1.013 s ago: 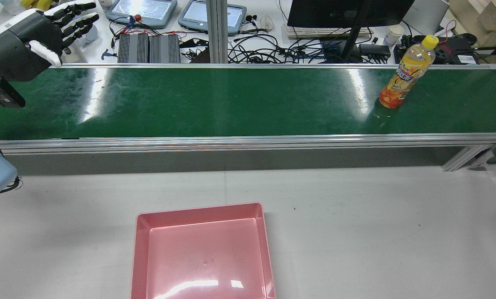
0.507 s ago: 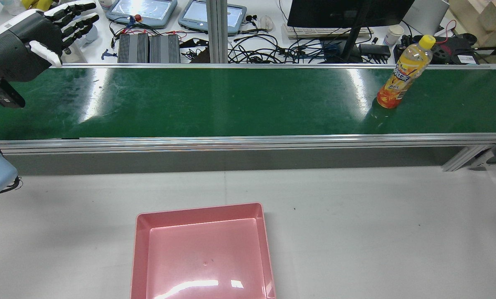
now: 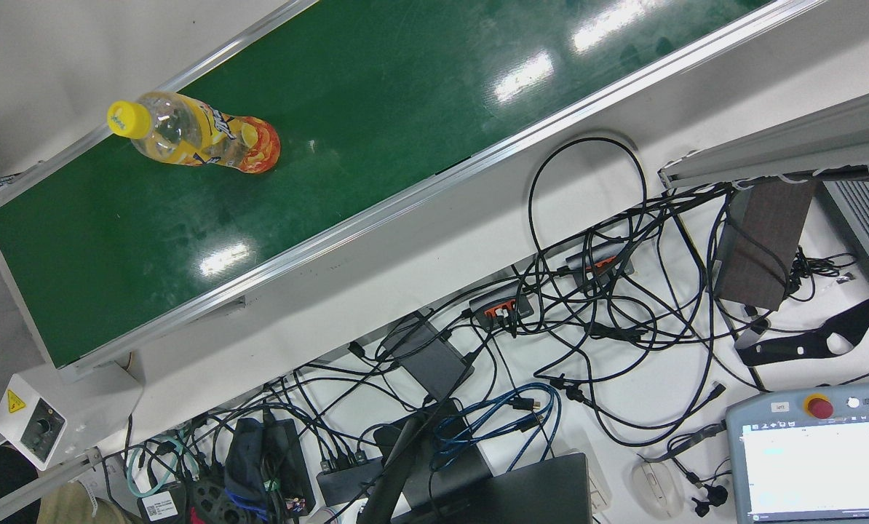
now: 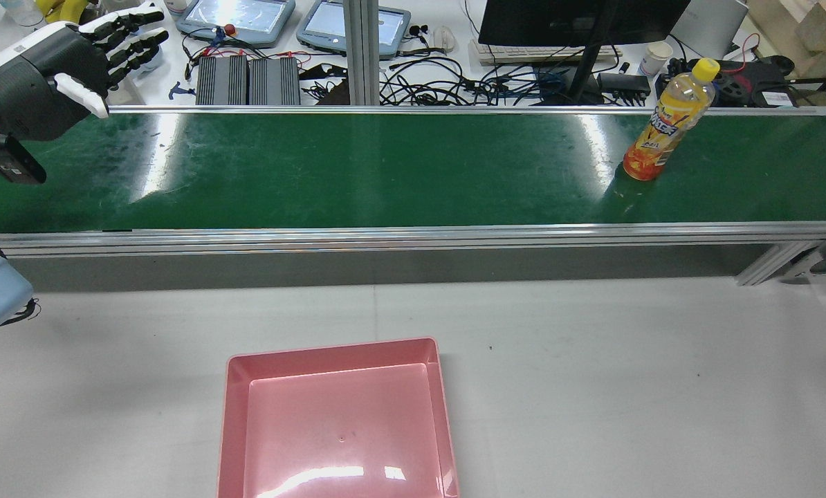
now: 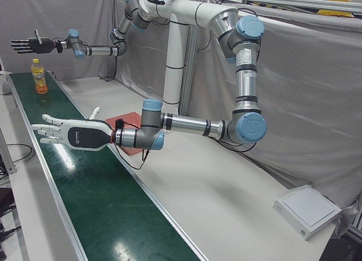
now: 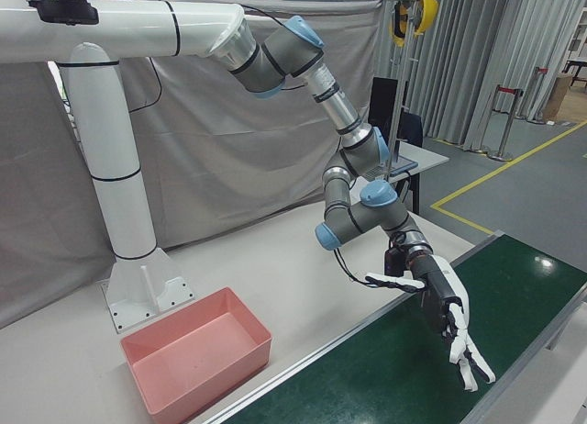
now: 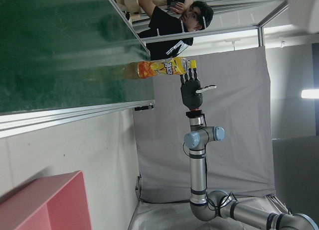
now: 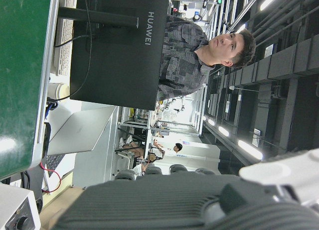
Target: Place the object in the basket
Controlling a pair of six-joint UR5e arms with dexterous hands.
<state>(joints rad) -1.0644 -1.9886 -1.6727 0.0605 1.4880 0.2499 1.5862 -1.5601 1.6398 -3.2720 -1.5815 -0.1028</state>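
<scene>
Orange and yellow, the bottle (image 4: 665, 122) stands upright on the green conveyor belt (image 4: 385, 166) toward the belt's right end in the rear view, about midway across its width, with its yellow cap (image 4: 705, 67) on top. Nothing touches it. The front view shows the same bottle (image 3: 196, 135) alone on the belt (image 3: 376, 124), with bare green all round it.

At the belt's left end in the rear view, the left hand (image 4: 53, 69) hovers above the belt, its fingers (image 4: 126, 31) spread apart, stretched straight out and holding nothing. The left-front view shows this hand (image 5: 70, 134) on edge over the near stretch of belt, well apart from the bottle (image 5: 39, 76) at the far end. Above and just beyond the bottle there, the right hand (image 5: 35, 44) hangs in the air with its fingers likewise extended and empty.

Nearer the robot, the pink basket (image 4: 337, 422) sits on the white worktop (image 4: 593, 387), on the near side of the belt and left of centre, with nothing in it. Beyond the belt's far edge lie tangled cables (image 4: 454, 83) and a dark monitor (image 4: 579, 21).
</scene>
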